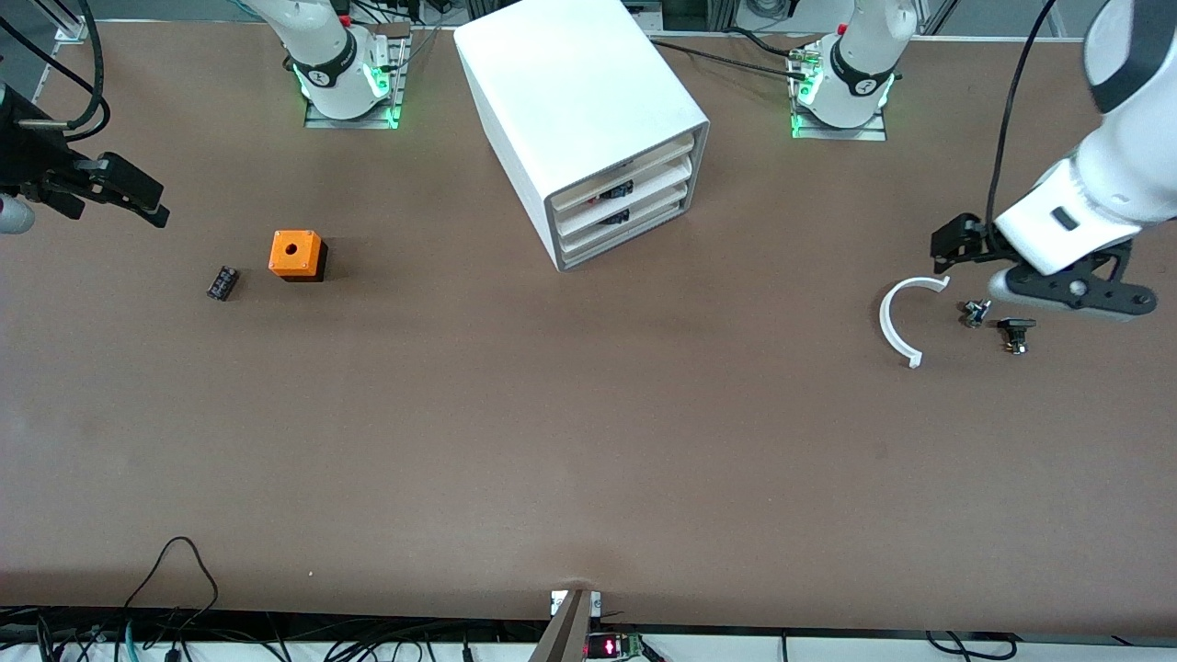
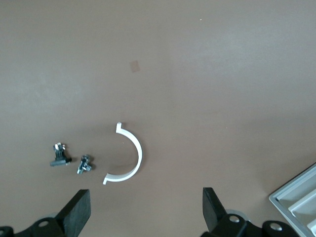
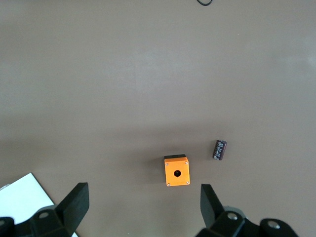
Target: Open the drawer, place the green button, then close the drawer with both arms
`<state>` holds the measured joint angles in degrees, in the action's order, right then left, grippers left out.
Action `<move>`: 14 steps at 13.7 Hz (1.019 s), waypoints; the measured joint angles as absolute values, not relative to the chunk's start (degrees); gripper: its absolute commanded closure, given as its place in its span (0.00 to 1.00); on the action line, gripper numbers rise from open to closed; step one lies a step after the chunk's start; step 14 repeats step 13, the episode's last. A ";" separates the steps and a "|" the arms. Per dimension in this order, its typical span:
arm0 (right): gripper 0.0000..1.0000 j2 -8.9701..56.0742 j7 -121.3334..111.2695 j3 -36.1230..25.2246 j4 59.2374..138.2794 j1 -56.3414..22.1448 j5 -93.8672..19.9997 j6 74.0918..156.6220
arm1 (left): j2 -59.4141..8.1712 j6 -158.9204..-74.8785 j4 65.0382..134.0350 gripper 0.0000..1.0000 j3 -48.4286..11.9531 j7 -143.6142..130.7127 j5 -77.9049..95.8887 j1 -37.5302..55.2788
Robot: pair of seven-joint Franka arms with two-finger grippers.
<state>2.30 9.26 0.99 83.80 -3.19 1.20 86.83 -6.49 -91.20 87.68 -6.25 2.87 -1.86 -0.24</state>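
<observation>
Overhead, the left gripper point(image 2: 143, 212) hangs wide open above a white half-ring point(image 1: 901, 322), while the right gripper point(image 3: 143, 210), equally spread, waits over bare table point(image 1: 588, 441) near an orange cube point(image 1: 297, 255).

orange plastic cube with a round hole on top point(image 1: 296, 254) toward the right arm's end, small black ribbed component point(image 1: 222, 282) beside it, white curved plastic half-ring point(image 1: 902, 319) toward the left arm's end, two small dark metal fittings point(image 1: 975, 313) point(image 1: 1015, 333) just beside it, brown tabletop point(image 1: 588, 441)
</observation>
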 measured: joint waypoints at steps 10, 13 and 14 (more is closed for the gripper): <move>0.00 2.30 9.26 0.98 83.80 -3.19 1.20 86.84 | -1.60 -97.46 94.91 0.00 -2.14 2.37 -1.44 2.15; 0.00 2.30 9.26 0.98 83.80 -3.19 1.20 86.84 | -1.61 -97.40 94.92 0.00 -2.25 1.28 -1.44 2.20; 0.00 2.30 9.26 0.98 83.80 -3.19 1.20 86.84 | -1.61 -97.40 94.92 0.00 -2.25 1.28 -1.44 2.20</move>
